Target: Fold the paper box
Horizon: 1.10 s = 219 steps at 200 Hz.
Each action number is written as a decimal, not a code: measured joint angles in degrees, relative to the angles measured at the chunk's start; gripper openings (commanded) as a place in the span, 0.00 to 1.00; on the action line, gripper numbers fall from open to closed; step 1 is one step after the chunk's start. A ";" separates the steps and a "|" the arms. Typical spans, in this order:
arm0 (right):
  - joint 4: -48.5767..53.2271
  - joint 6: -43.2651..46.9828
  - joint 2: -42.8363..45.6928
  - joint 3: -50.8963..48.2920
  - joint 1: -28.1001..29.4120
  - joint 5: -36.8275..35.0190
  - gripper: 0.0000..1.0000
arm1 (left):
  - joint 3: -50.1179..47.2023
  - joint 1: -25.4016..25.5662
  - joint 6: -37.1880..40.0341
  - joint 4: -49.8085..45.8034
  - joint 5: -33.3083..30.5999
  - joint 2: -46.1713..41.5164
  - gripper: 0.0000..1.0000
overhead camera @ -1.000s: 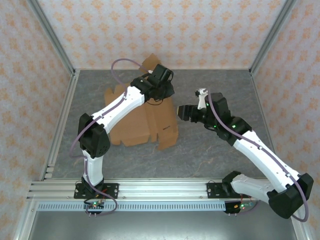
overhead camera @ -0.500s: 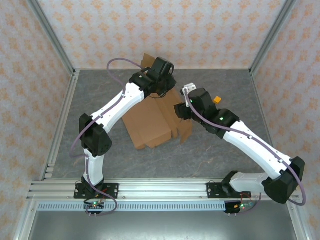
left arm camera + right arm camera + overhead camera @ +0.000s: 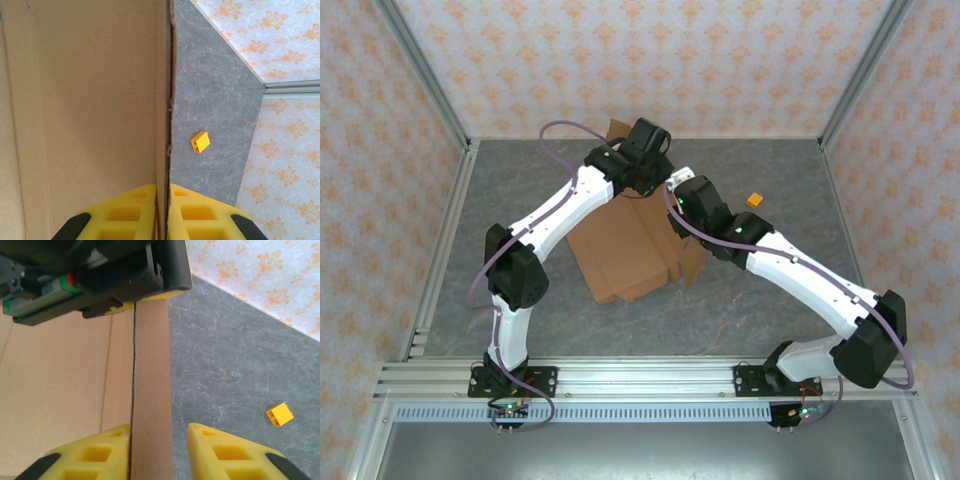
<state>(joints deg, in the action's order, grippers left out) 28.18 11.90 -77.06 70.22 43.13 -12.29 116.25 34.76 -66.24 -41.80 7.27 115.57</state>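
Observation:
The paper box (image 3: 625, 245) is a brown corrugated sheet lying partly folded in the middle of the table, with one panel raised at its far end. In the left wrist view my left gripper (image 3: 162, 200) is shut on the thin edge of an upright cardboard panel (image 3: 95, 100). My right gripper (image 3: 160, 440) is open and straddles a narrow cardboard flap (image 3: 152, 380). Its left finger (image 3: 87, 455) touches the flap, while the right finger stands apart. The black body of the left gripper (image 3: 100, 275) sits just beyond that flap. From above, both wrists meet at the box's far right corner (image 3: 670, 190).
A tiny orange piece (image 3: 754, 200) lies on the grey table right of the box, also seen as the orange piece (image 3: 200, 141) and the orange piece (image 3: 279, 414). Patterned walls and metal posts close in the table; bare grey surface (image 3: 770, 150) lies at the back right.
My right arm has swung left and forward while its gripper has stayed by the left gripper at the flap. The box has turned and shifted right, and the left gripper has stayed on its far edge.

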 measured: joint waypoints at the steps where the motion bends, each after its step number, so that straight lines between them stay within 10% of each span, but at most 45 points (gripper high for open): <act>1: -0.04 0.09 -0.04 0.00 0.02 -0.04 0.29 | 0.00 0.00 0.00 0.02 0.02 0.02 0.13; 65: -2.93 2.40 -0.57 -0.66 0.63 -2.99 0.00 | 0.07 -0.44 -0.85 0.26 1.18 0.22 0.23; 119: -5.05 4.50 2.75 -4.35 -1.27 -3.56 0.00 | 0.07 -2.12 3.30 0.96 4.37 0.20 0.46; 219: -6.40 15.43 7.61 -7.30 -20.72 20.85 0.00 | -31.82 -17.38 43.19 15.61 -0.07 -32.02 0.77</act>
<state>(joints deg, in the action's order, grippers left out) 21.78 27.33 -69.45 62.92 22.41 8.56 84.42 17.39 -23.05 -26.20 7.20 83.55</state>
